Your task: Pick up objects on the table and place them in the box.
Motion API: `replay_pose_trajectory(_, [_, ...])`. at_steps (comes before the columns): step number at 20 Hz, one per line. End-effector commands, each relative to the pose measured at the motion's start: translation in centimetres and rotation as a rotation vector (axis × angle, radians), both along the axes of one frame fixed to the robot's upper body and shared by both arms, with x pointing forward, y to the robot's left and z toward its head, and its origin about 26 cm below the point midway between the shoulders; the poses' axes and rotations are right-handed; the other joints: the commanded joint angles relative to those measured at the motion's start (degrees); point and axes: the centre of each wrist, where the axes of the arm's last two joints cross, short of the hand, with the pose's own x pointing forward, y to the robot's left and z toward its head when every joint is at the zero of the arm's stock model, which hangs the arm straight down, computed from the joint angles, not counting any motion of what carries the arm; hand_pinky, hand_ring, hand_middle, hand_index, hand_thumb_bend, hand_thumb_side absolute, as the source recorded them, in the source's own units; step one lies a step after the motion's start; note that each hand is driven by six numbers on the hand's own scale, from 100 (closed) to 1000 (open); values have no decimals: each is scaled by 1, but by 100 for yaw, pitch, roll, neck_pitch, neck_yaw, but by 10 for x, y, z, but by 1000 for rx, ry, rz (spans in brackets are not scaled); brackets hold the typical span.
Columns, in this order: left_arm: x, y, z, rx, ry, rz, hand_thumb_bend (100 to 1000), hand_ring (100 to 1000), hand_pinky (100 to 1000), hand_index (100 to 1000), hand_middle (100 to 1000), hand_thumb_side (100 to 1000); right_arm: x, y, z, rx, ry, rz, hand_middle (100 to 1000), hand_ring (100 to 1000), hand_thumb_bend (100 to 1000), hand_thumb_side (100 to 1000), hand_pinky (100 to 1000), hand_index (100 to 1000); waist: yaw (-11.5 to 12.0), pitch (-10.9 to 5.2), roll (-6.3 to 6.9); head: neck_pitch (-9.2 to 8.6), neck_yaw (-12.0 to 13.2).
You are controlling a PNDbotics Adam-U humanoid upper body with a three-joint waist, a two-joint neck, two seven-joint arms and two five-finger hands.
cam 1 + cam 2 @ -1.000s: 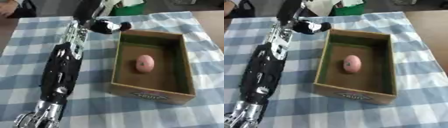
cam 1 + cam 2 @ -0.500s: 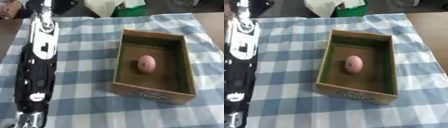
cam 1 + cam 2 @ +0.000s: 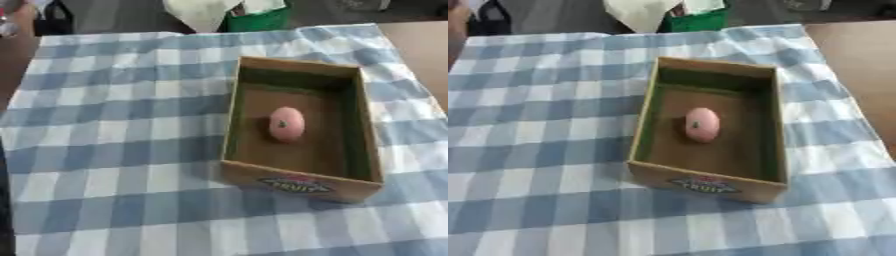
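A blue-and-white checked cloth [image 3: 114, 130] covers the worktop [image 3: 859, 55], whose bare brown surface shows past the cloth's right edge. Beyond the far edge the floor looks dark grey, and there sit a green container [image 3: 258, 20] and a pale, crumpled sheet [image 3: 640, 12] beside it. The light is soft and even.

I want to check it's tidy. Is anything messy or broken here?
Nothing stands out. The box sits upright on the checked cloth, a little askew to its squares, and the pink object lies inside it.
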Motion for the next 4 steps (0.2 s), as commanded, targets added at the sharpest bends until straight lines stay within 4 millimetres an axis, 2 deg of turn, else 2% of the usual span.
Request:
replay_pose_trajectory(1, [-13,18,-5,-52,-100,-56,359,590,470,837,667,837,-5,-8,8,-36,-29,-52,575,863,100,1000,860,870,45,-106,2,39,-86])
replay_pose_trajectory(4, [-21,37,-30,-99,-137,-90,346,592,470,844,672,854,-8,-13,5,-41,-30,-87,574,863,100,1000,860,873,109,-88,9,39,-126])
